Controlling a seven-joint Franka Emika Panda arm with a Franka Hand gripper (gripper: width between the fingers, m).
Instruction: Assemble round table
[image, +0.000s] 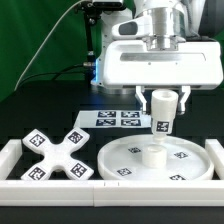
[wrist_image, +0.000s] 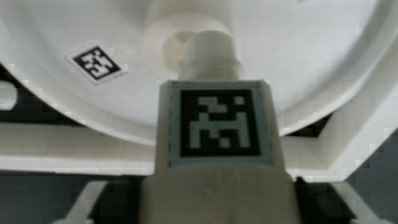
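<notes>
My gripper (image: 163, 98) is shut on the short cylindrical leg (image: 161, 120), a white tagged cylinder held about upright. Its lower end hangs just above the raised hub (image: 152, 155) at the middle of the large round disc (image: 120, 158), which lies flat on the table. I cannot tell if leg and hub touch. In the wrist view the leg (wrist_image: 217, 125) fills the middle between my fingers (wrist_image: 80, 200), with the disc (wrist_image: 107, 90) beyond it. The X-shaped cross base (image: 55, 155) lies on the table at the exterior view's left of the disc.
The marker board (image: 115, 118) lies flat behind the disc. A low white wall (image: 100, 188) runs along the front of the work area, with side walls at the left (image: 10, 150) and right (image: 215, 150). The robot's white body (image: 160, 60) hangs over the back.
</notes>
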